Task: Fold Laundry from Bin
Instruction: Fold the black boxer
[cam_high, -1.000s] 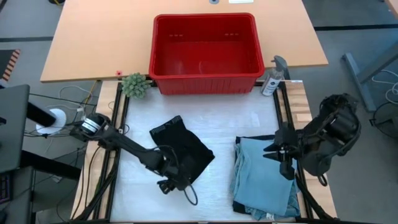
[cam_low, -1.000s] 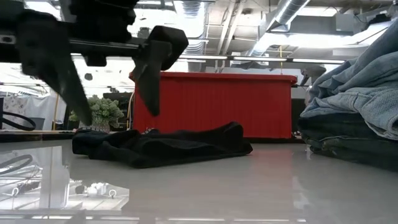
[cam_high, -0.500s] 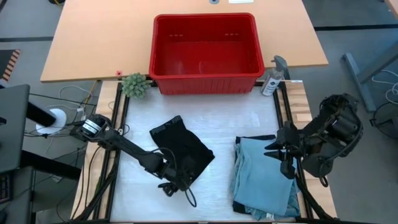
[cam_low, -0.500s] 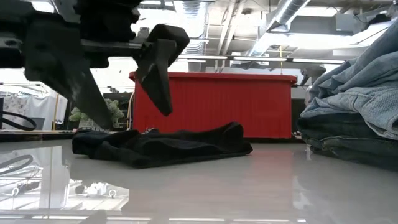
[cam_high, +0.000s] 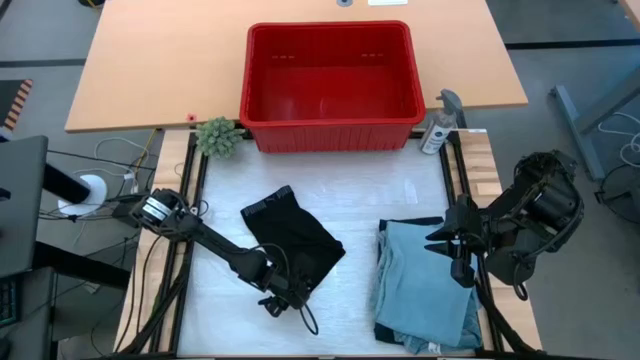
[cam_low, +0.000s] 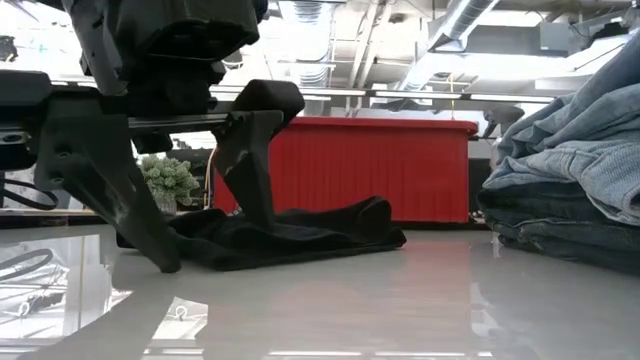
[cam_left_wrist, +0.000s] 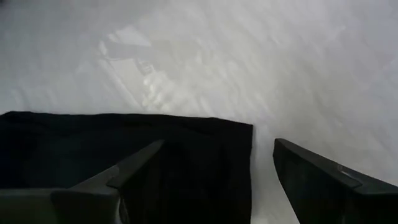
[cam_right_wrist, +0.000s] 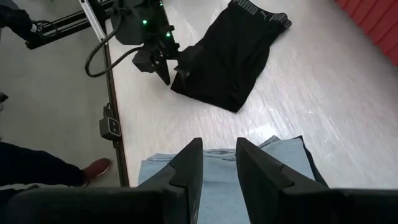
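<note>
A small black garment (cam_high: 295, 240) lies flat on the white table top; it also shows in the low view (cam_low: 300, 235). My left gripper (cam_high: 290, 297) is open and low at its near corner. In the left wrist view, one finger (cam_left_wrist: 124, 171) is over the black cloth (cam_left_wrist: 93, 143) and the other (cam_left_wrist: 323, 180) is over bare table. A folded stack of light blue denim pieces (cam_high: 420, 290) lies at the near right. My right gripper (cam_high: 440, 250) hovers at the stack's right edge, its fingers only a narrow gap apart (cam_right_wrist: 219, 146). The red bin (cam_high: 330, 135) stands at the far middle, with nothing showing inside. My left gripper (cam_low: 215, 255) comes down slanting from the table's left. One fingertip (cam_low: 168, 265) reaches the table top beside the black garment's near corner (cam_left_wrist: 239, 134). The other finger (cam_low: 258, 215) stands at the cloth. Whether either finger touches the cloth, I cannot tell.
A small green plant (cam_high: 217, 137) and a spray bottle (cam_high: 440, 122) flank the bin. Black frame rails (cam_high: 190, 200) run along the table's left and right sides. Cables hang at the left. A person's red shoe (cam_right_wrist: 93, 169) shows on the floor beyond the table.
My left gripper has gone down from well above the black garment to the table top at its near corner, shifting a little toward the right and near edges, and it has stayed open. The garment has not moved.
</note>
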